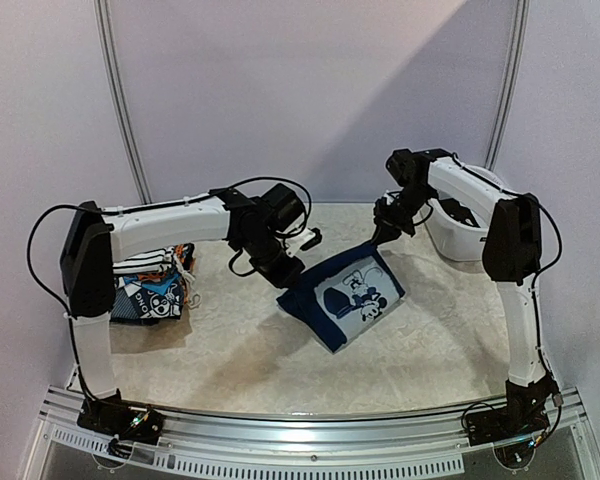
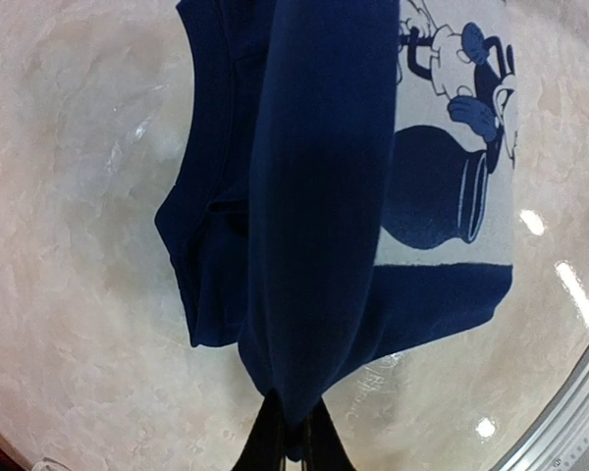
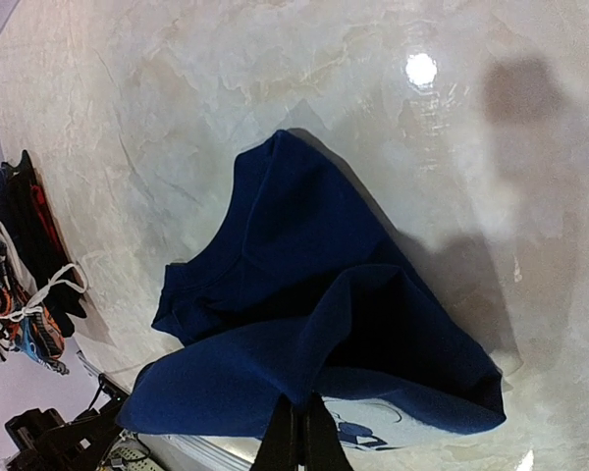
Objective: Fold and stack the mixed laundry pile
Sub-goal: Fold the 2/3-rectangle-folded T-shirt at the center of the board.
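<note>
Tabletop [image 1: 240, 370] in a pale marble pattern is filling the view. At its middle, a navy shirt [image 1: 325, 300] with a cartoon print is hanging between both arms, its lower half draping onto the surface. More laundry [image 1: 155, 290] is lying bunched at the left edge, and a white tub [image 1: 465, 240] is sitting far right. The left gripper [image 1: 283, 275] is pinching the shirt's left edge, jaws clamped on cloth. The right gripper [image 1: 383, 235] is clamping the far right edge likewise. Folding looks to be underway. To do it well, both arms should be travelling together, holding the edge taut and level, and laying it squarely over the resting half before letting go.
</note>
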Tool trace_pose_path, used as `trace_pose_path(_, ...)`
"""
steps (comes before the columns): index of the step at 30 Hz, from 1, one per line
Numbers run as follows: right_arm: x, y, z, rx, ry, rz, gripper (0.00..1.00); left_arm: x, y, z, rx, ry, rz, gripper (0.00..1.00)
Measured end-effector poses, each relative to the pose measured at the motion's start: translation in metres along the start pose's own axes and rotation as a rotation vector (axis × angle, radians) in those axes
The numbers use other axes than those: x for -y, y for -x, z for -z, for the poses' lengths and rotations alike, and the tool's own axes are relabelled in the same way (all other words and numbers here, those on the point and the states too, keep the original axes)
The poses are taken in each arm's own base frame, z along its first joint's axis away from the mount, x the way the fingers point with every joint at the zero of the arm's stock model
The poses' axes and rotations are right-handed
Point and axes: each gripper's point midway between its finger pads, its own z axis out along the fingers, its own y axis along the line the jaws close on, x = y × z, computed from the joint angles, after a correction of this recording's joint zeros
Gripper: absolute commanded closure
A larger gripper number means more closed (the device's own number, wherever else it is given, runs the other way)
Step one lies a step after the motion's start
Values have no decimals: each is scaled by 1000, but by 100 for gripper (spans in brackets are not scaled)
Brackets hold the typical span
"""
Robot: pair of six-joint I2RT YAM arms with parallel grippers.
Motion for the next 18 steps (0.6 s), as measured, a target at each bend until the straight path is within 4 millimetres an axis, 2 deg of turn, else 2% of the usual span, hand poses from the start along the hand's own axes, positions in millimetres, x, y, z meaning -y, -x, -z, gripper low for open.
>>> trace_pose_path(18,-7,21,-37,-6,78,20,100,-29,-12,-29,-53,24,108,100)
